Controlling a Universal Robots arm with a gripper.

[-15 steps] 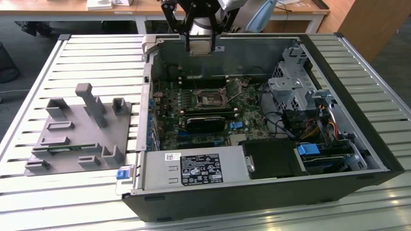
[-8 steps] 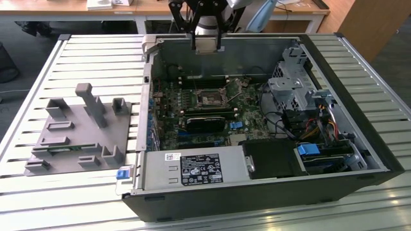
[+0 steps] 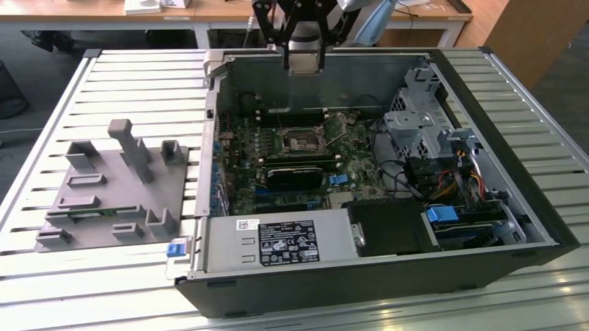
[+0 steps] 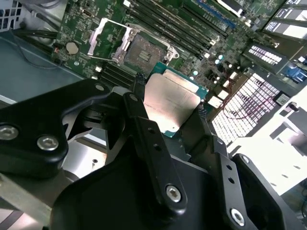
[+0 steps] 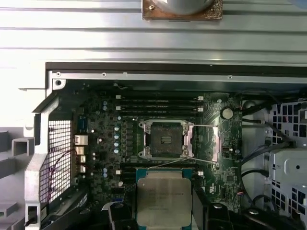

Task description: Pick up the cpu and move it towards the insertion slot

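In the exterior view, the gripper point(image 3: 304, 67) hangs above the far edge of the open computer case point(image 3: 515, 227); its upper part is cut off by the frame's top, and the chip it carries is too small to make out here; the insertion slot point(image 3: 303, 141) sits mid-board, its frame lifted; the grey fixture point(image 3: 110, 196) lies on the slatted table point(image 3: 138, 76), at the exterior view's left.

In the second wrist view, the black fingers point(image 4: 144, 120) are clamped wide apart on the cpu point(image 4: 171, 103), which is held tilted in the air; its near edge is hidden behind the gripper body; the slot point(image 4: 139, 50) shows beyond it, dark-centred, well apart.

In the first wrist view, the cpu point(image 5: 164, 200) hangs short of the slot point(image 5: 165, 139), its near edge cut off by the frame; the lever wire runs across between them.
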